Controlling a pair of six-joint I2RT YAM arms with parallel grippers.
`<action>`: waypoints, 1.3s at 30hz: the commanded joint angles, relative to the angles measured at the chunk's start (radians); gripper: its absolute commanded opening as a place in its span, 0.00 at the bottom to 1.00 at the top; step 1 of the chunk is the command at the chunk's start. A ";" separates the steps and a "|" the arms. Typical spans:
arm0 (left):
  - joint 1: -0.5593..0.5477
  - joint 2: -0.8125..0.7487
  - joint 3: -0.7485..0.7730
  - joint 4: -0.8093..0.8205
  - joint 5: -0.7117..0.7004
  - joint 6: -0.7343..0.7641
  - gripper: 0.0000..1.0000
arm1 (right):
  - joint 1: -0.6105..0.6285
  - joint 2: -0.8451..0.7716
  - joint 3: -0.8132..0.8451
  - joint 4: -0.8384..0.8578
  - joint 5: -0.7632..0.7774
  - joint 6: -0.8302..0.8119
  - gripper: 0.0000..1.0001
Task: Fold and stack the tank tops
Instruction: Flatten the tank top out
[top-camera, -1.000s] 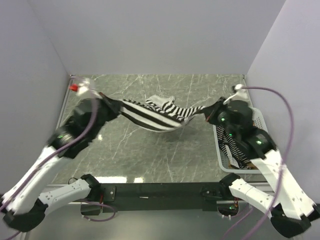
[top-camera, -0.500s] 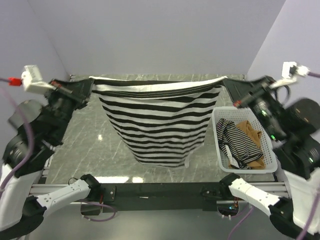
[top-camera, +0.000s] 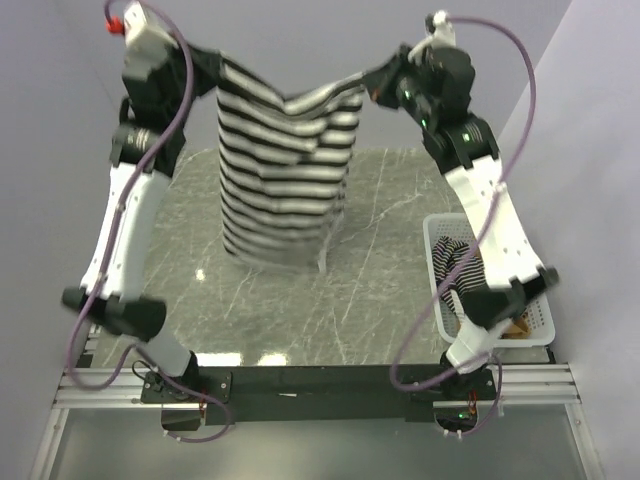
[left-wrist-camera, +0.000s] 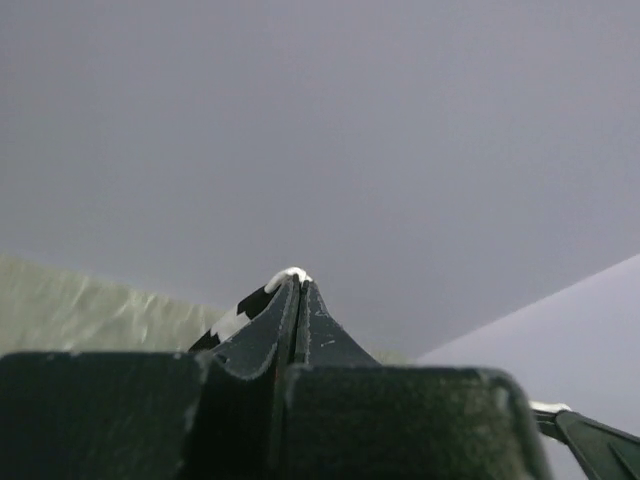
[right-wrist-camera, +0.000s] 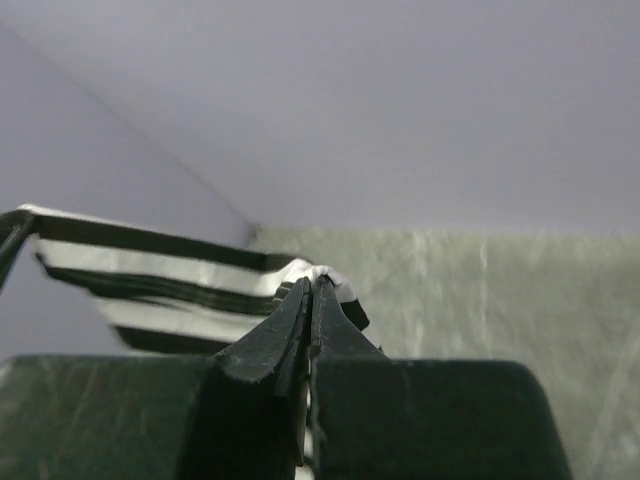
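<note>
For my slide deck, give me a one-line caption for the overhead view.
Left gripper and right gripper hold the wide-striped tank top aloft by its upper corners, hem hanging over the table.

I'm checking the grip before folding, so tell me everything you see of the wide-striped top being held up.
The wide-striped tank top is soft black-and-white fabric, hanging full length, its top edge sagging in the middle. The left gripper and right gripper are each shut on an upper corner, high above the marble table. Whether the hem touches it is unclear.
</note>
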 joint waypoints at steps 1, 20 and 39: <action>0.101 0.115 0.343 0.051 0.235 -0.024 0.01 | -0.020 0.127 0.385 0.020 -0.055 -0.038 0.00; 0.166 -0.555 -1.318 0.289 0.398 -0.230 0.01 | -0.043 -0.406 -1.265 0.276 0.023 0.131 0.00; 0.159 -0.548 -1.337 0.198 0.263 -0.175 0.46 | 0.252 -0.548 -1.359 0.155 0.166 0.243 0.61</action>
